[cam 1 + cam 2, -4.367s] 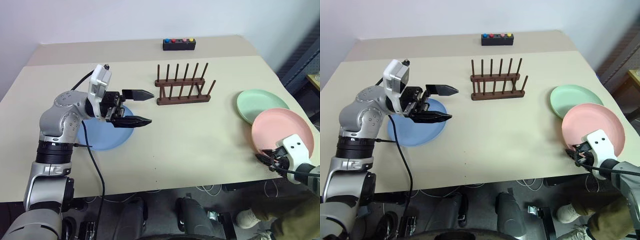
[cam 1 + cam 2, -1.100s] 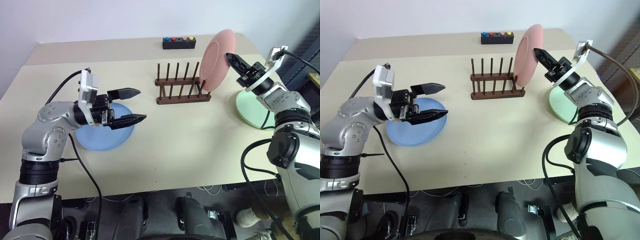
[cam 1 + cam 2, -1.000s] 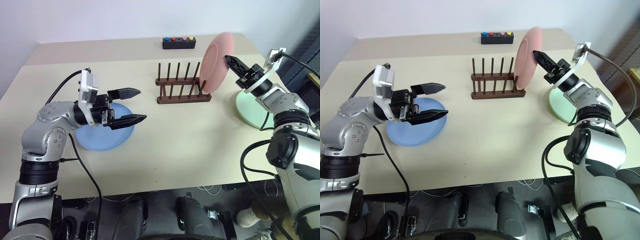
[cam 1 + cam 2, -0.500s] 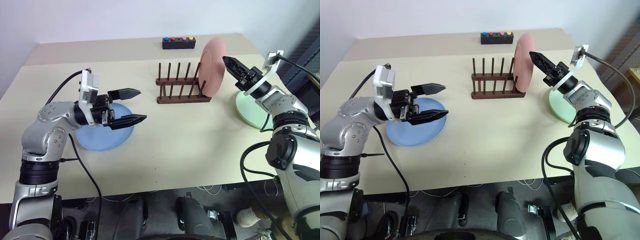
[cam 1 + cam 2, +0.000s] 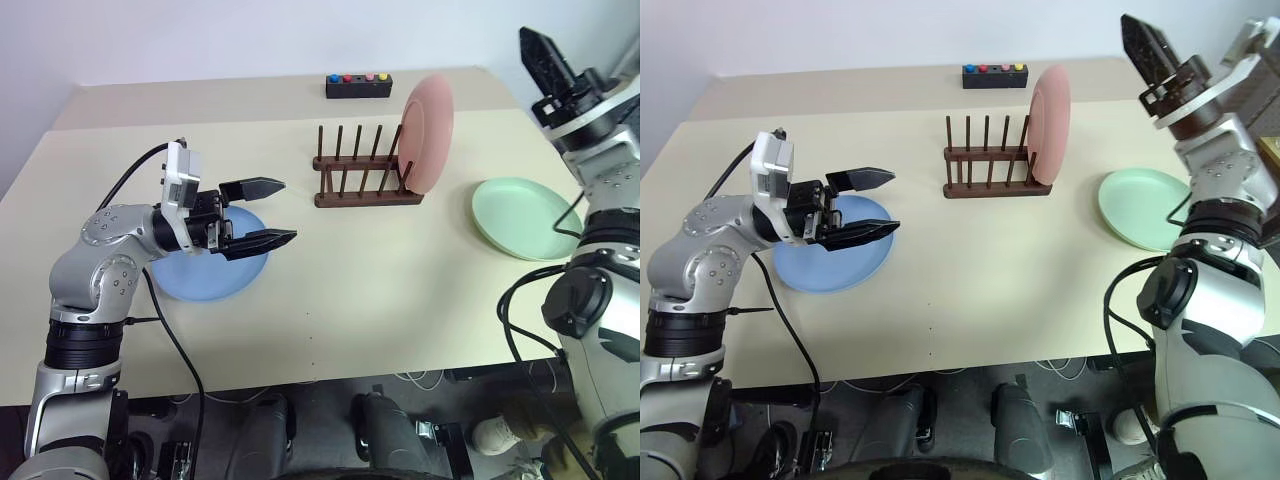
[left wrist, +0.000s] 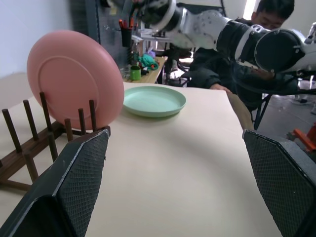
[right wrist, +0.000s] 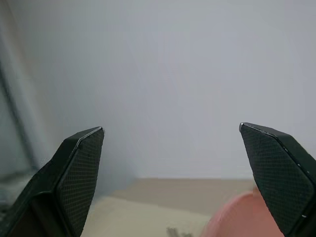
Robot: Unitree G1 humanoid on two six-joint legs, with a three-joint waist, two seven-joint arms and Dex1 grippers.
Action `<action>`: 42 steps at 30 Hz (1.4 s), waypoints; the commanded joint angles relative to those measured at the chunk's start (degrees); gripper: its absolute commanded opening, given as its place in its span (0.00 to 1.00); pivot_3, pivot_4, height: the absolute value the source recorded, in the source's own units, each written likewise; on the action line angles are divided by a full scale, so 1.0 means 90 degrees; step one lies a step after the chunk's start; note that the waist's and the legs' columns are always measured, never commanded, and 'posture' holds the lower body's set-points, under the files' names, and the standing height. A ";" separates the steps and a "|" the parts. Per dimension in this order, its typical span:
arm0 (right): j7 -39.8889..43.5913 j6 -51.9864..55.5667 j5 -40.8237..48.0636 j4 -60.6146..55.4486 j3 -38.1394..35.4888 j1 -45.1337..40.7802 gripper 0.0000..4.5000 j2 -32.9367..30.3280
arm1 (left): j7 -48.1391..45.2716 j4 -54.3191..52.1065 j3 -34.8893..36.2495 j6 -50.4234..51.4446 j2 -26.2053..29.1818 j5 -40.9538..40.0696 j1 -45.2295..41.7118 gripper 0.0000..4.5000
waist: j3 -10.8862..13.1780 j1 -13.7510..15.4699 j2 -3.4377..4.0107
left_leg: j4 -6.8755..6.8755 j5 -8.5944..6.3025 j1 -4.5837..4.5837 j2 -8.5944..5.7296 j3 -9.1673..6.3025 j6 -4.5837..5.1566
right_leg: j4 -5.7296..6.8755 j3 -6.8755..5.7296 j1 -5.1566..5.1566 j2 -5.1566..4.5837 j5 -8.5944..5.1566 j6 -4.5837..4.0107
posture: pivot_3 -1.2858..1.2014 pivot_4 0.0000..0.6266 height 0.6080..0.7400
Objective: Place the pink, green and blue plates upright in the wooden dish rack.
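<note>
The pink plate [image 5: 428,135] stands upright at the right end of the wooden dish rack [image 5: 360,186], leaning on its pegs, with nothing touching it. Flat on the table to the rack's right lies the green plate [image 5: 520,218]. The blue plate [image 5: 205,270] lies flat at the left, partly under my left gripper [image 5: 288,209], which hovers open and empty, pointing toward the rack. My right gripper [image 7: 171,128] is raised high at the far right, above and clear of the pink plate, open and empty.
A small black box with coloured buttons [image 5: 357,87] sits at the table's far edge behind the rack. The tan table [image 5: 380,290] is bare between the plates. A person [image 6: 269,15] sits beyond the table's right side.
My right gripper has opened, let go of the pink plate's rim, and risen up and away to the right. The plate stays standing in the rack. The left arm has moved only slightly.
</note>
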 commanded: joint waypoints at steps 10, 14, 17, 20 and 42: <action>-0.1162 0.0374 -0.1414 -0.3436 0.0893 0.4045 1.00 -0.1519 | -0.0544 0.0378 -0.0242 -0.0228 -0.0096 0.0088 -0.0454 1.00 | -0.0001 -0.0058 0.0002 | 0.0004 -0.0001 0.0012 -0.0006 0.0013 0.0002 | -0.0003 0.0003 0.0011 -0.0008 -0.0001 0.0001 | 0.52 0.24 1.00; -0.1363 0.0241 -0.1851 -0.3709 0.1104 0.4780 1.00 -0.1677 | -0.0489 0.0718 -0.0915 -0.0971 -0.0378 0.0972 -0.0607 1.00 | -0.0006 -0.0042 0.0014 | 0.0004 0.0000 0.0030 -0.0004 0.0033 0.0002 | 0.0001 0.0032 0.0012 0.0013 -0.0001 0.0000 | 0.52 0.24 1.00; -0.1520 0.0336 -0.1867 -0.3679 0.1094 0.4918 1.00 -0.1641 | -0.0290 0.0758 -0.1360 -0.1040 -0.0460 0.1491 -0.0608 1.00 | -0.0005 -0.0024 0.0012 | 0.0003 -0.0001 0.0028 -0.0003 0.0032 0.0002 | -0.0002 0.0033 0.0014 0.0014 -0.0001 -0.0001 | 0.52 0.24 1.00; -0.1540 0.0271 -0.1935 -0.3576 0.1173 0.4980 1.00 -0.1621 | 0.0200 0.1134 -0.1880 -0.1263 -0.0435 0.2464 -0.0735 1.00 | -0.0005 -0.0009 0.0012 | 0.0004 -0.0001 0.0027 -0.0004 0.0030 0.0003 | -0.0003 0.0034 0.0015 0.0014 -0.0001 0.0000 | 0.52 0.24 1.00; -0.1947 0.0053 -0.2542 -0.1663 0.2269 0.3827 0.58 -0.1121 | 0.1123 0.0332 -0.1864 -0.0693 -0.1172 0.2446 -0.0433 1.00 | -0.0005 -0.0006 0.0012 | 0.0006 -0.0001 0.0025 0.0001 0.0024 0.0003 | -0.0002 0.0032 0.0015 0.0013 0.0000 0.0001 | 0.52 0.24 1.00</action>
